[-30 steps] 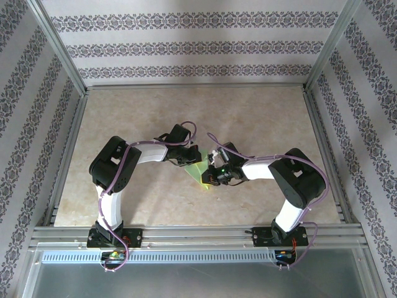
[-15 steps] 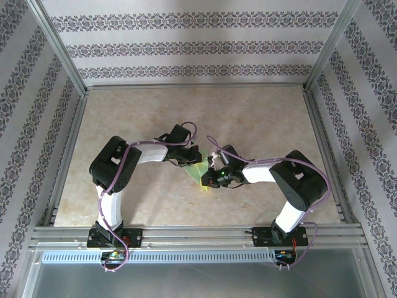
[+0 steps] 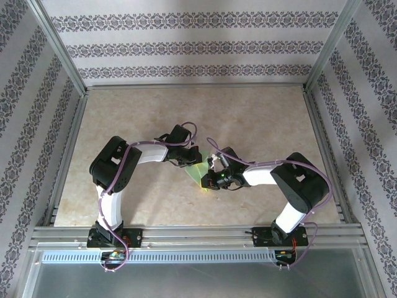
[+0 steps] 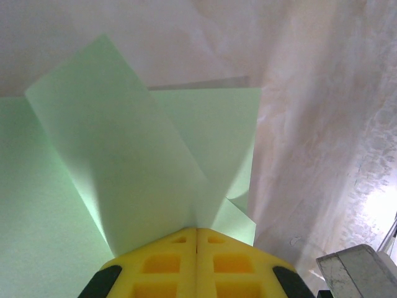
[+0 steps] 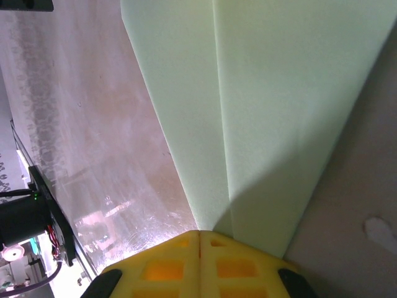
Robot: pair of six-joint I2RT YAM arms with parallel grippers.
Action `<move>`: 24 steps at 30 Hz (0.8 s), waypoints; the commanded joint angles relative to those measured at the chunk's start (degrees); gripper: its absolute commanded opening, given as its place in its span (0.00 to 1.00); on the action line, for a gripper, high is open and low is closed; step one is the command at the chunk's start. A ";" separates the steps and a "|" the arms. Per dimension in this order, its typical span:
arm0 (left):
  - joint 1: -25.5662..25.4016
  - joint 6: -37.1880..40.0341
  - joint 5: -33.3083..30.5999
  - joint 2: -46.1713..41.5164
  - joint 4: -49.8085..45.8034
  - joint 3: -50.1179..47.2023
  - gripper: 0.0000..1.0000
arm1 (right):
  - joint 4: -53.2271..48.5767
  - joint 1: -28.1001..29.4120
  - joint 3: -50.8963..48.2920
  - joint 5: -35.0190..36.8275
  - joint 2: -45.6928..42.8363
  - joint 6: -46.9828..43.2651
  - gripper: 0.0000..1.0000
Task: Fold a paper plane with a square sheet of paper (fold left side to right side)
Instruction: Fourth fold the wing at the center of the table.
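Top view: the paper sheet (image 3: 198,169), light green, lies near the middle of the beige mottled tabletop (image 3: 260,118), a little toward the near edge. Only a small pointed patch of it shows between the two arm tips. The left gripper (image 3: 189,159) sits at its far-left side and the right gripper (image 3: 207,181) at its near-right side. Both tips are low over the paper and close to each other.

Left wrist view: the left gripper (image 4: 196,231) has its yellow fingers pressed flat together, with no gap along the seam. The tips meet the paper sheet (image 4: 124,174) where a long flap lifts off the flat layer and leans up and to the left, its free corner raised. Another layer with a straight far edge lies flat behind it. Cannot tell whether an edge is pinched between the fingers.

Right wrist view: the right gripper (image 5: 199,234) is closed the same way, fingers meeting. The paper sheet (image 5: 267,93) widens away from the tips and lies flat, with tabletop on both sides. A straight lengthwise crease runs from near the tips to the frame's top. Pinching or only pressing: cannot tell.
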 commanded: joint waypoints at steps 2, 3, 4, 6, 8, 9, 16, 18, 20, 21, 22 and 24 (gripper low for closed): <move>0.26 -0.45 -4.99 3.03 -4.48 -1.65 0.02 | -5.84 2.08 -2.80 -1.39 -0.31 1.39 0.07; 0.23 -0.46 -5.08 3.03 -4.54 -1.57 0.02 | -5.84 2.22 -2.86 -1.34 -0.47 1.50 0.07; 0.26 -0.45 -5.05 3.10 -4.55 -1.66 0.02 | -5.84 2.19 -3.07 -1.26 -0.65 1.54 0.07; 0.26 -0.43 -5.10 3.11 -4.67 -1.64 0.02 | -5.84 2.25 -3.36 -1.14 -1.01 1.68 0.07; 0.26 -0.43 -5.11 3.11 -4.70 -1.61 0.02 | -5.98 2.26 -3.81 -0.88 -1.45 1.76 0.07; 0.26 -0.37 -5.15 3.11 -4.71 -1.63 0.02 | -5.93 2.29 -3.97 -0.82 -1.62 1.79 0.07; 0.24 -0.32 -5.17 3.11 -4.74 -1.49 0.02 | -5.93 2.40 -4.62 -0.88 -2.23 1.78 0.07; 0.24 -0.37 -5.15 3.11 -4.89 -1.56 0.02 | -5.93 2.40 -4.75 -0.79 -2.42 1.83 0.07; 0.27 -0.37 -5.20 3.03 -4.97 -1.65 0.02 | -6.02 2.40 -4.94 -0.71 -2.67 1.89 0.07; 0.30 -0.37 -5.25 2.96 -4.94 -1.65 0.02 | -6.02 2.35 -5.10 -0.69 -2.77 1.91 0.07; 0.26 -0.37 -5.26 2.94 -4.96 -1.64 0.02 | -6.06 2.35 -5.22 -0.60 -2.87 1.93 0.07; 0.26 -0.37 -5.37 2.94 -4.98 -1.64 0.02 | -6.10 2.39 -5.43 -0.43 -3.12 1.98 0.07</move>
